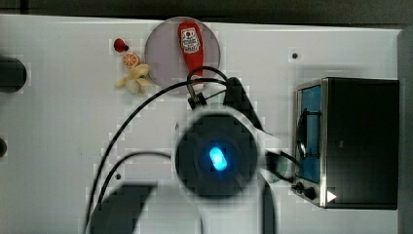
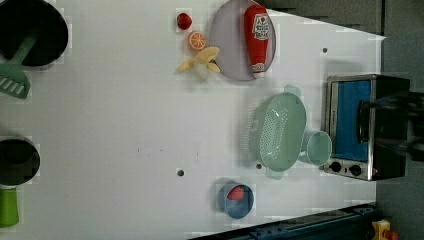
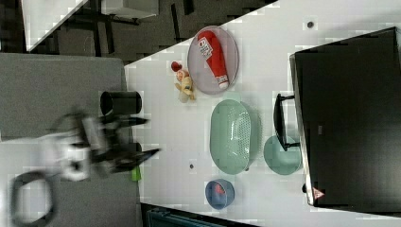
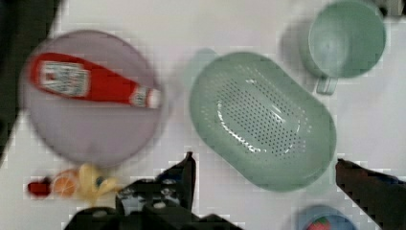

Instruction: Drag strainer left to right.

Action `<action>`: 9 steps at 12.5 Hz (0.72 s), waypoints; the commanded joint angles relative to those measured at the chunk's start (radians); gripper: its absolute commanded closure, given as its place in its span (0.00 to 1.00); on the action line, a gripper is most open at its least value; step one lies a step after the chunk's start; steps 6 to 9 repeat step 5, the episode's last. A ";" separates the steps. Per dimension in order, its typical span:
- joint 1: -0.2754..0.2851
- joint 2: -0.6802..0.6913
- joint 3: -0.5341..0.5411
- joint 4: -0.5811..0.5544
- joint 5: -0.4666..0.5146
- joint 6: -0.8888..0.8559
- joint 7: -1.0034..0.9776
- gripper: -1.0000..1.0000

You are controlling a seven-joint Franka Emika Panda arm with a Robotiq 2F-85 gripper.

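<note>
1. the white table (image 2: 125, 125) is brightly and evenly lit, washing out almost to blank in the left view.
2. shadows are soft and short; the strainer (image 2: 277, 131) casts a faint one toward the left view's left.
3. the arm (image 3: 80, 146) is smeared with blur in the right view, its outline ghosted.
4. in the top view the arm's round end (image 1: 216, 153) is blurred, with a glowing blue light at its centre.
5. the wrist view is soft throughout; the ketchup bottle (image 4: 93, 86) has fuzzy edges.
6. blocky compression speckles the table edges.
</note>
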 commanded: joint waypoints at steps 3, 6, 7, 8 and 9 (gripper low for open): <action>-0.012 -0.023 -0.033 0.115 0.002 -0.182 -0.392 0.00; -0.012 -0.016 -0.036 0.149 -0.001 -0.191 -0.415 0.00; -0.012 -0.016 -0.036 0.149 -0.001 -0.191 -0.415 0.00; -0.012 -0.016 -0.036 0.149 -0.001 -0.191 -0.415 0.00; -0.012 -0.016 -0.036 0.149 -0.001 -0.191 -0.415 0.00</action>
